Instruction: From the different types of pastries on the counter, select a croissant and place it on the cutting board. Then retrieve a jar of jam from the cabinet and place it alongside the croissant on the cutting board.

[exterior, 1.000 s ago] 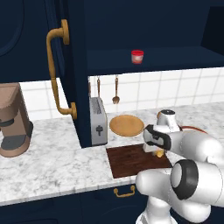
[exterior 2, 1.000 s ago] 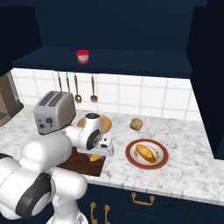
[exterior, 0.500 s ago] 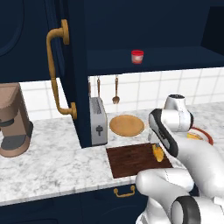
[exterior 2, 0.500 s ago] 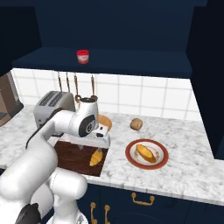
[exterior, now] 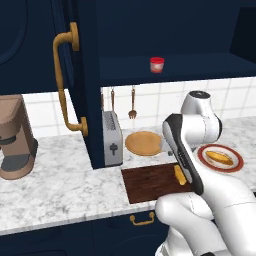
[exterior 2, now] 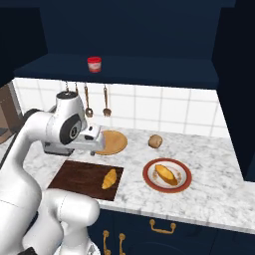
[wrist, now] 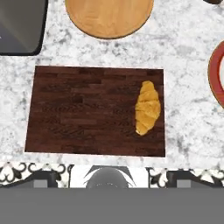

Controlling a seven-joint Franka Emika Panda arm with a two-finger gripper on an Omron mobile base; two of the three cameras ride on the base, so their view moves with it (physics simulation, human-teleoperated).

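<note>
Spread wide and holding nothing, the claw (wrist: 113, 176) hangs above the cutting board (wrist: 83, 113), its two fingertips (wrist: 43, 178) far apart at the near edge of the hand view. At the far left of the marbled surface (exterior: 60, 190) stands a brown coffee machine (exterior: 15, 145), and next to it the navy cabinet door (exterior: 82, 75) hangs open with its long brass handle (exterior: 64, 85). A toaster (exterior: 112, 137) sits just behind that door. The dark board lies flat near the front edge, with the croissant (wrist: 147, 108) resting free on its right end. A round tan wooden plate (exterior 2: 112, 142) lies behind the board. Up on the cabinet shelf (exterior 2: 149, 67) the red jar of jam (exterior 2: 94, 64) stands upright. Farther right are a round brown bun (exterior 2: 156, 141) and a red-rimmed plate (exterior 2: 149, 182) carrying the golden loaf (exterior 2: 166, 174).
</note>
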